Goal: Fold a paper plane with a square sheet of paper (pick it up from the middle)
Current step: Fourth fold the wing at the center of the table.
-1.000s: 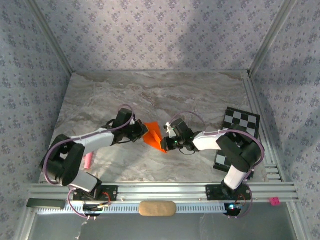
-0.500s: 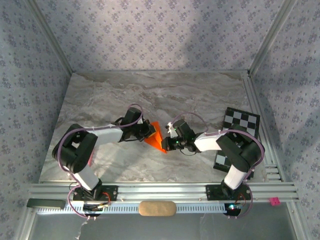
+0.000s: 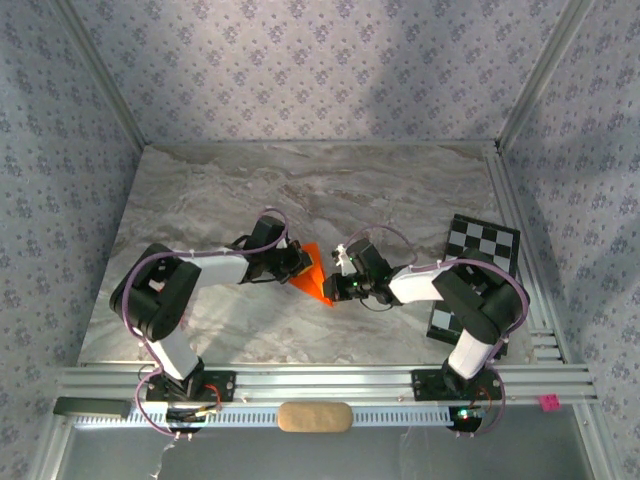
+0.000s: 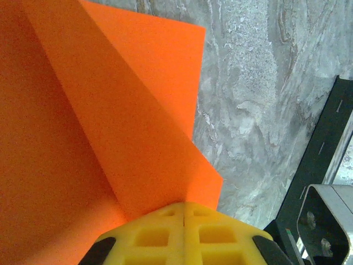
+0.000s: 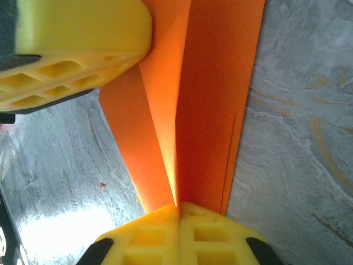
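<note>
The square sheet of paper (image 3: 314, 272), bright orange, rests on the marble table mid-way between both arms, folded into layered flaps along a centre crease like a narrow paper plane. My left gripper (image 3: 297, 266) is shut on its left end; in the left wrist view the yellow fingers (image 4: 165, 232) pinch the paper (image 4: 110, 110) where two flaps meet. My right gripper (image 3: 333, 287) is shut on the opposite end. In the right wrist view its jaws (image 5: 179, 210) clamp the crease of the paper (image 5: 209, 110), with the left gripper's fingers (image 5: 71, 44) across from it.
A black-and-white checkerboard card (image 3: 478, 262) lies at the right, partly under the right arm. The marble table (image 3: 300, 190) stretches open behind the grippers. Metal rails run along the front and right edges. A beige pad (image 3: 314, 416) sits on the front rail.
The left arm swung its elbow inward and its gripper moved right, toward the right gripper. The paper between them bunched into a narrower shape. The right gripper barely moved.
</note>
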You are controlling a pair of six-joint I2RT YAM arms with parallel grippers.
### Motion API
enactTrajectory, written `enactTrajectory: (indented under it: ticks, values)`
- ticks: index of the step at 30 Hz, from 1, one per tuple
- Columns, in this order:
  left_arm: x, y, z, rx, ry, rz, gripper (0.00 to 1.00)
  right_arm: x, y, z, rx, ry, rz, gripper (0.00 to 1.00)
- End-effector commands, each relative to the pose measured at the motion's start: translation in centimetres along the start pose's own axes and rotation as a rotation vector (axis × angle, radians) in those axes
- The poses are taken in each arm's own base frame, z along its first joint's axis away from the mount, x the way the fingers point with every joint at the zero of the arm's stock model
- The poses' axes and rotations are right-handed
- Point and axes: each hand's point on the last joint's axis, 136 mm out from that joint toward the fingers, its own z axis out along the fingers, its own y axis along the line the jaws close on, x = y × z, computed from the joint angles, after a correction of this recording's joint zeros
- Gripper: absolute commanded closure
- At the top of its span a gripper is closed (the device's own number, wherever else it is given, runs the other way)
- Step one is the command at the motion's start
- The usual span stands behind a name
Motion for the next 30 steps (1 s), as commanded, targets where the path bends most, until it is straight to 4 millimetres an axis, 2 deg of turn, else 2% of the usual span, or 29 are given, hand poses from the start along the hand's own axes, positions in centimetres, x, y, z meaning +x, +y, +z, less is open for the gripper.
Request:
enactTrajectory:
  ticks: [1, 30]
  values:
    - [0.0, -1.1, 0.4, 0.026, 0.009, 0.025, 0.92, 1.9, -1.8, 0.0, 0.046, 0.049, 0.054, 0.99]
    - [-0.1, -0.6, 1.9, 0.01, 0.027, 0.042, 0.89, 2.5, -3.0, 0.1, 0.062, 0.057, 0.156, 1.0]
